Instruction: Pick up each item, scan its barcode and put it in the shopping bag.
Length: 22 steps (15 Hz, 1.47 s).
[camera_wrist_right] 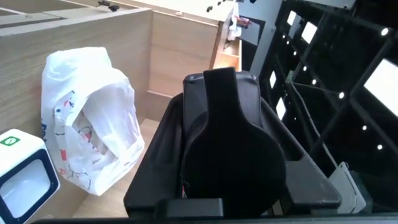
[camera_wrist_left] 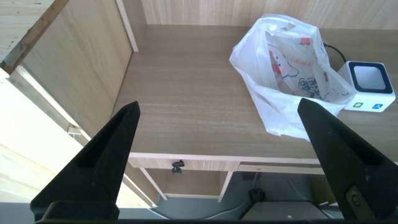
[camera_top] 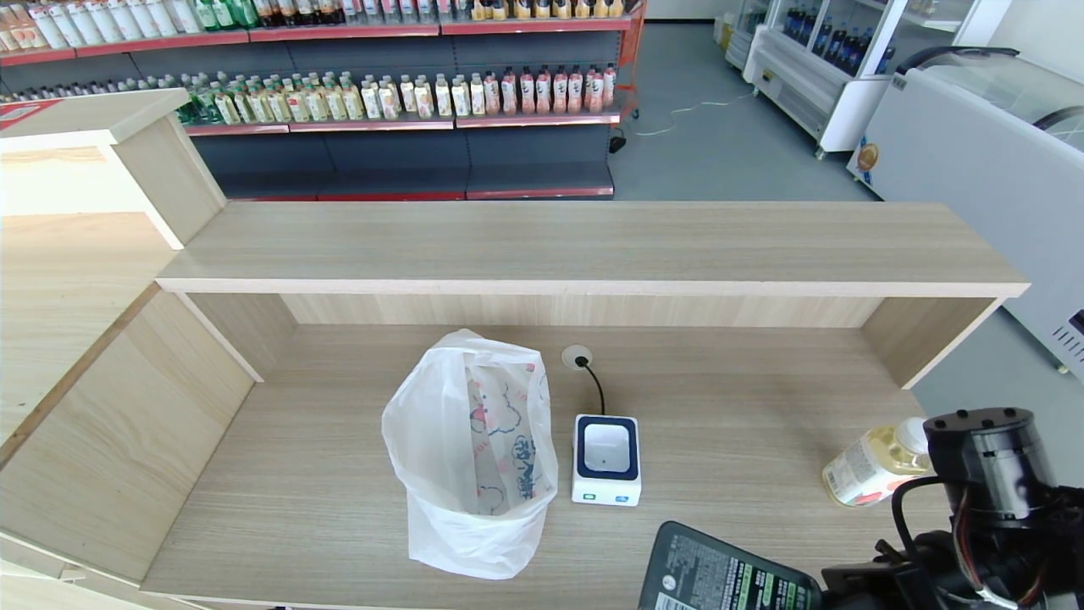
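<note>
step: scan | dark pouch [camera_top: 728, 574] near-right of scanner [camera_top: 605, 457], clamped in right gripper [camera_wrist_right: 231, 152] | left gripper [camera_wrist_left: 217, 162] spread wide, empty | do: turn barcode down over scanner window, pause, then shopping bag [camera_top: 470, 449] just left of scanner

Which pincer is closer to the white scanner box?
Right. The right pincer, gripping a dark packet, is near the scanner; the left pincer hangs left of the bag.
</note>
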Tool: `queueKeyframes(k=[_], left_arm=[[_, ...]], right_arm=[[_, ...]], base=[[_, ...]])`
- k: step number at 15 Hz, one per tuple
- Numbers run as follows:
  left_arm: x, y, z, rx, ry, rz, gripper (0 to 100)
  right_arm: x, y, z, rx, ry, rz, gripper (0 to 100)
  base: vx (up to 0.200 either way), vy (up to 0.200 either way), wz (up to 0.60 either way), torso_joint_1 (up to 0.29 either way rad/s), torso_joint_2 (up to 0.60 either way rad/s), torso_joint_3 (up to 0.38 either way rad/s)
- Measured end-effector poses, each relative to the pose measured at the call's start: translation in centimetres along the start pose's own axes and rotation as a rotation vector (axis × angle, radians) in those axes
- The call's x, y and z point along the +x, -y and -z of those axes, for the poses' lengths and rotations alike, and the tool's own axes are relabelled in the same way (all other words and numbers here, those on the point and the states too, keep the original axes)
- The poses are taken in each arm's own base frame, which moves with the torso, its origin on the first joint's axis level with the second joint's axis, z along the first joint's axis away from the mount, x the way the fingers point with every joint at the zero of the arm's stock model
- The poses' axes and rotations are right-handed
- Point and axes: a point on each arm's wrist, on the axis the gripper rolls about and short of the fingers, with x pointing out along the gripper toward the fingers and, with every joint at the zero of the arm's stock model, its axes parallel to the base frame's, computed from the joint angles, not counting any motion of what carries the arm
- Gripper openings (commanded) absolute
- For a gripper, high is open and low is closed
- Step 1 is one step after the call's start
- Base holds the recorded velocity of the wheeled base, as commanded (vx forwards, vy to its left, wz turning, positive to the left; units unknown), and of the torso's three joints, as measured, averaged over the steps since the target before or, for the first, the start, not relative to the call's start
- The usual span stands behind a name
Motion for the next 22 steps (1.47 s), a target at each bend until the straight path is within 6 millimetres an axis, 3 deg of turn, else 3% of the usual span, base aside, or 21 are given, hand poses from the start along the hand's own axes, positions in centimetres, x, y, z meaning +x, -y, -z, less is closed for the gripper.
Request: queueKeyframes(k=[4, 7, 10, 15, 19, 22], left_arm=[[0.0, 0.0, 0.0, 0.0, 0.0, 0.0, 100], [0.0, 0.0, 0.0, 0.0, 0.0, 0.0, 100], [0.0, 0.0, 0.0, 0.0, 0.0, 0.0, 100], [0.0, 0.0, 0.0, 0.0, 0.0, 0.0, 100], [0.0, 0.0, 0.0, 0.0, 0.0, 0.0, 100], [0.0, 0.0, 0.0, 0.0, 0.0, 0.0, 100]], right_arm=[[-0.3, -0.2, 0.0, 0.017, -0.013, -0.01, 0], [-3.4, -0.4, 0.5, 0.186, -0.17, -0.074, 0], [-6.9, 0.5, -0.6, 0.674, -0.406, -0.121, 0], [-9.5, 2.4, -1.9, 1.29, -0.659, 0.015, 0], [-11.2, 3.1, -0.2, 1.843, -0.792, 0.281, 0], [-12.0, 2.1, 1.4, 2.154, -0.855, 0.429, 0]], base=[[0.0, 0.0, 0.0, 0.0, 0.0, 0.0], [0.0, 0.0, 0.0, 0.0, 0.0, 0.0], [0.0, 0.0, 0.0, 0.0, 0.0, 0.0], [0.0, 0.0, 0.0, 0.0, 0.0, 0.0], [0.0, 0.0, 0.0, 0.0, 0.0, 0.0], [0.0, 0.0, 0.0, 0.0, 0.0, 0.0]])
